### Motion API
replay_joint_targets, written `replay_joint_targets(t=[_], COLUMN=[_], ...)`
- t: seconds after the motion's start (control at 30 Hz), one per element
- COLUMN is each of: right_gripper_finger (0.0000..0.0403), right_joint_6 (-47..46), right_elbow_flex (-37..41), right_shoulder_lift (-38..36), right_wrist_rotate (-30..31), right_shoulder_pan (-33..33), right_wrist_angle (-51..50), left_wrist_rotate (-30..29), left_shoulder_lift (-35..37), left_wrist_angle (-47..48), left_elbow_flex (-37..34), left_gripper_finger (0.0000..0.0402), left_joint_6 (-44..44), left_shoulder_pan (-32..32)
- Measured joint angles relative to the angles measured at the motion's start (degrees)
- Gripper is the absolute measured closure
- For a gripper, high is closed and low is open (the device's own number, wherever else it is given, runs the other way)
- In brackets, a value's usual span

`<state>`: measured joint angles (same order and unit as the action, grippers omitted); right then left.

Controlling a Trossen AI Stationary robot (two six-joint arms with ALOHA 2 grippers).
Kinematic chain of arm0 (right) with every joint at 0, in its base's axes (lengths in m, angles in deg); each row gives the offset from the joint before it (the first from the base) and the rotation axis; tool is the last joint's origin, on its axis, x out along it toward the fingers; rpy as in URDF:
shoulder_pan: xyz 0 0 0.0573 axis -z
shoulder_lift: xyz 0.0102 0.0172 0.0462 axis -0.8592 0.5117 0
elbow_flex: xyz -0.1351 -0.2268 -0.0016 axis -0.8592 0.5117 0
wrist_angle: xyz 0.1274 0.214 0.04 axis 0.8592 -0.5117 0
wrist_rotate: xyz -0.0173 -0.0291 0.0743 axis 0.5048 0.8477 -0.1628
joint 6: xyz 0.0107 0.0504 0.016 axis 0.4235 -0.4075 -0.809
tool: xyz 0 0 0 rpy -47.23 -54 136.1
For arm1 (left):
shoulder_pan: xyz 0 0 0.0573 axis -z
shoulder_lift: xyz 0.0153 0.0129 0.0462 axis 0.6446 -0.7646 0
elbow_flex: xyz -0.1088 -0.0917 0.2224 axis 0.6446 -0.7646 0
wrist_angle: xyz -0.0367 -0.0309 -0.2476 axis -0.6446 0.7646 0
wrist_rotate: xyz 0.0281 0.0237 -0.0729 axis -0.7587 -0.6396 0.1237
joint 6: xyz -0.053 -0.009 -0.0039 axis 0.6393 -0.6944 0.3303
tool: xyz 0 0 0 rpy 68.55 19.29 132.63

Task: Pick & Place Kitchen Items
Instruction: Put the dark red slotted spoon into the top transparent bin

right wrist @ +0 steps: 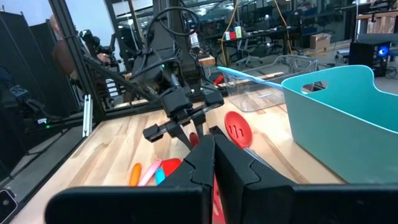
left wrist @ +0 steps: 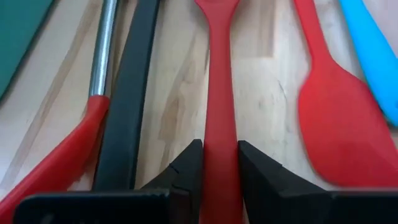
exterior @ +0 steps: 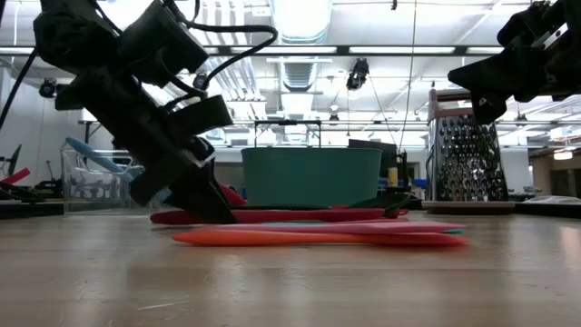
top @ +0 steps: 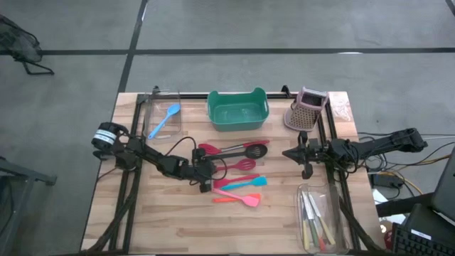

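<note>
Nearest the front edge of the wooden table (top: 178, 227), at about five o'clock from the middle, a clear tray (top: 318, 213) holds the metal pieces with pale handles (top: 313, 226). Toward the centre the loose utensils lie fanned out side by side: an orange spatula (top: 238, 200) closest, then a pink spatula (top: 234, 181) and a blue spatula (top: 250, 183), then a red slotted spoon (top: 238, 165), and behind them the long black slotted spoon and a red-ended utensil with a metal shaft. The left gripper (top: 206, 173) is down at the nine o'clock end of this fan, its tips at the tabletop; its jaws are pinching a red handle (left wrist: 221, 124) between them, with a black handle (left wrist: 127, 118) lying just beside it. At three o'clock the right gripper (top: 304, 155) hangs above the table, well apart from the utensils, with its jaws pressed together and nothing in them. Farther back, at twelve o'clock, sits the teal tub (top: 237, 109). At one o'clock stands the pinkish box grater (top: 306, 108), and at eleven o'clock a second clear tray (top: 158, 114) holds one light blue spatula (top: 164, 121).
</note>
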<state>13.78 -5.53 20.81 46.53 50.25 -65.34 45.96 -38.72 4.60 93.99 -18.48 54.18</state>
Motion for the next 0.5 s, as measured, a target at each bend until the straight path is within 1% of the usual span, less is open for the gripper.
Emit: replay_joint_targets(t=[0.13,0.23,0.33,0.4,0.5], right_gripper_finger=[0.0394,0.0394,0.0394,0.0394,0.0394], right_joint_6=[0.0,0.0,0.0,0.0,0.0], right_elbow_flex=[0.0,0.0,0.0,0.0,0.0], right_shoulder_lift=[0.0,0.0,0.0,0.0,0.0], right_wrist_rotate=[0.0,0.0,0.0,0.0,0.0], right_shoulder_pan=[0.0,0.0,0.0,0.0,0.0], right_wrist_angle=[0.0,0.0,0.0,0.0,0.0], left_wrist_rotate=[0.3,0.0,-1.8,-4.8,-12.3], left_shoulder_lift=[5.3,10.4,16.1,19.9,25.9], left_wrist_angle=[4.6,9.7,14.7,18.1,25.1], left_elbow_flex=[-0.1,-0.1,-0.2,-0.2,-0.2], left_gripper_finger=[0.0322,0.0322,0.0322,0.0322,0.0322], left_joint_6=[-0.2,0.1,1.4,2.7,8.8], left_shoulder_pan=[0.4,0.9,1.8,2.5,2.6])
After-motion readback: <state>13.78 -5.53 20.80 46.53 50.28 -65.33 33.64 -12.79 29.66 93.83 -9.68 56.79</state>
